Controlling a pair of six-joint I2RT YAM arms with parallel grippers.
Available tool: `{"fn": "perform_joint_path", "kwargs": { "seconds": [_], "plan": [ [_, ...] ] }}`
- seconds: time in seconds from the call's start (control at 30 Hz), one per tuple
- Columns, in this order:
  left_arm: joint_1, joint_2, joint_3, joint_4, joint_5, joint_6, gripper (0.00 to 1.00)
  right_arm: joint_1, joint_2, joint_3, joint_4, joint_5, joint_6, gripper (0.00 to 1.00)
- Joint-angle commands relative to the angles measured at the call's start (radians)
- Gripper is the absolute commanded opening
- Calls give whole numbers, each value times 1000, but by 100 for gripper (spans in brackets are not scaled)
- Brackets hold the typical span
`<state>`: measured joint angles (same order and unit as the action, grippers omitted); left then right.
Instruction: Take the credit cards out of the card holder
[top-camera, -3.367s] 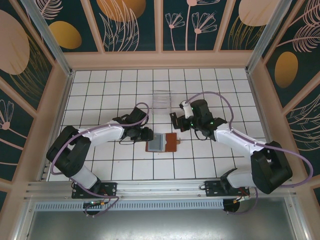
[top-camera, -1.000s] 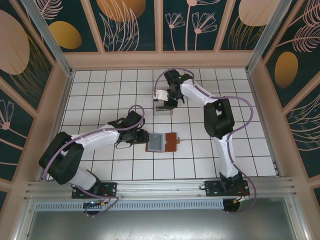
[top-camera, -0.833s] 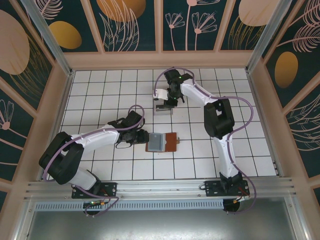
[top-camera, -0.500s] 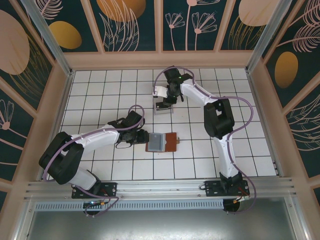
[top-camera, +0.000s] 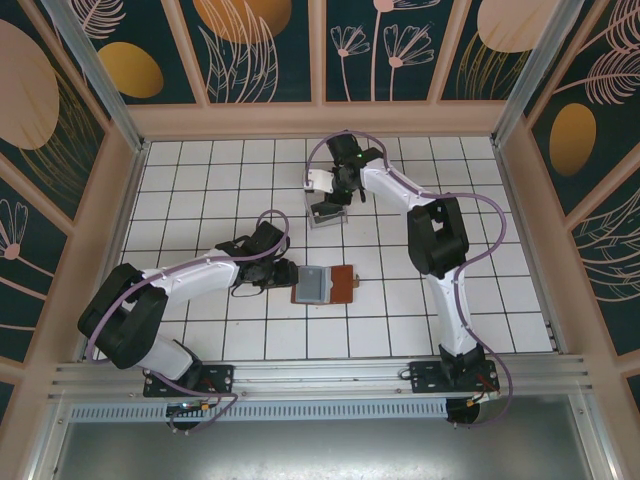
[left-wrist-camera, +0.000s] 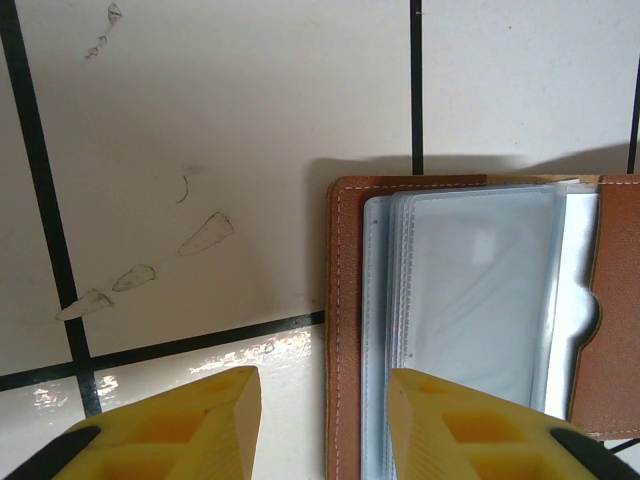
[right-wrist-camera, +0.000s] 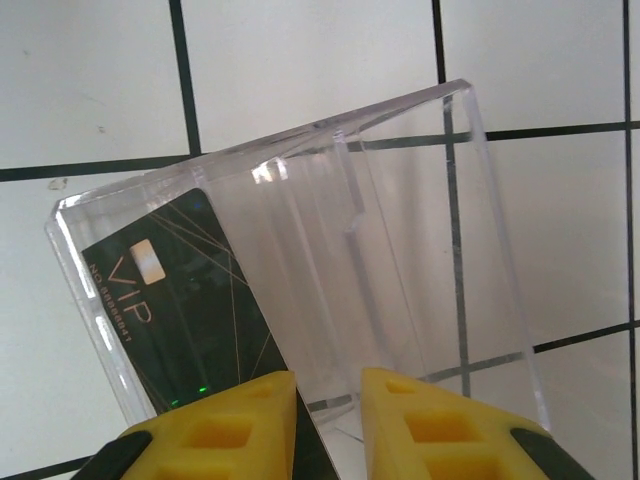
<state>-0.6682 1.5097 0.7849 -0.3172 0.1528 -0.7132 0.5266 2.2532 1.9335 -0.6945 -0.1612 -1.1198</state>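
Left gripper (left-wrist-camera: 322, 420), jaws apart, straddled card holder (left-wrist-camera: 480, 310) edge, likely steadying it; right gripper (right-wrist-camera: 328, 430), jaws barely parted, hung above credit card (right-wrist-camera: 180, 310) in clear box (right-wrist-camera: 420, 260).

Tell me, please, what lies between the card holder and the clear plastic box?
Nothing: in the top view, bare white tiles separate the card holder and the clear plastic box.

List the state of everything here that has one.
card holder: open flat on the table, clear sleeves showing.
dark card: leaning inside the clear box.
clear box: on the table, holding that card.
left gripper: jaws apart, straddling the holder's left edge.
right gripper: jaws slightly apart above the box.
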Motion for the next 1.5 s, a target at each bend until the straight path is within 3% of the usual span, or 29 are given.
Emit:
{"fn": "perform_joint_path", "kwargs": {
  "seconds": [0.0, 0.57, 0.77, 0.93, 1.03, 1.2, 1.47],
  "plan": [
    [-4, 3, 8, -3, 12, -14, 40, 10, -24, -26, -60, -40, 27, 24],
    [-3, 15, 11, 6, 19, -11, 40, 13, -53, -40, -193, -106, 123, 24],
    [-4, 21, 15, 6, 21, -10, 40, 10, -85, -52, -93, -53, 219, 27],
    [-3, 24, 23, 3, 15, -2, 40, 9, -140, -72, -34, -79, 306, 29],
    [-4, 24, 30, 2, 9, 4, 40, 10, -185, -114, 12, -87, 400, 31],
    [-1, -21, 19, 26, -80, -13, 38, 15, -291, -262, 175, -26, 722, 33],
    [49, -7, 34, 49, -83, 32, 38, 69, -475, -519, 307, 94, 1220, 25]
  ]
}}
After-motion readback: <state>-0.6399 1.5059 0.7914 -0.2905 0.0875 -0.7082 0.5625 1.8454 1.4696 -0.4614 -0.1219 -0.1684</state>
